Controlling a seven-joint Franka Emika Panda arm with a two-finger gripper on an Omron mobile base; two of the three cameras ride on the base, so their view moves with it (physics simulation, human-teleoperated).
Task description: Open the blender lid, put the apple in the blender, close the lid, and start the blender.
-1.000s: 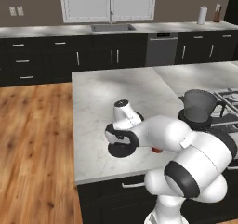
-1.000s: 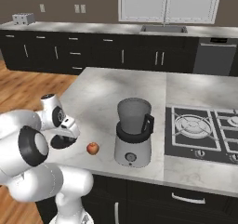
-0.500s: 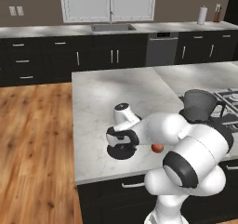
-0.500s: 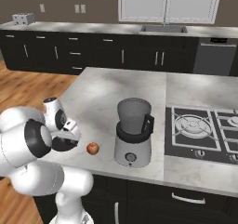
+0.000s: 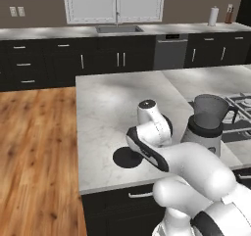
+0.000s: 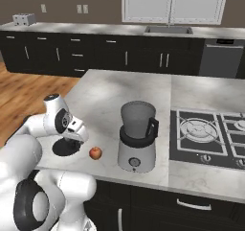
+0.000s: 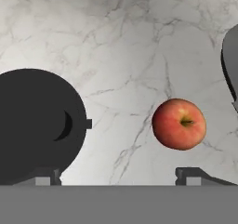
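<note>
With lid (image 7: 39, 125) lying flat on counter (image 7: 121, 46), jaws apart over it; apple (image 7: 179, 124) just beside right fingertip, toward blender (image 6: 137, 136).

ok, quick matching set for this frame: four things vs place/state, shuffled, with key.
Things:
1. blender lid
2. apple
3. blender
4. fingers

Places/states:
A. jar uncovered at the top
B. lying flat on the counter, off the jar
C. spread wide, holding nothing
D. on the counter between the lid and the blender

Pairs: 1-B, 2-D, 3-A, 4-C
</note>
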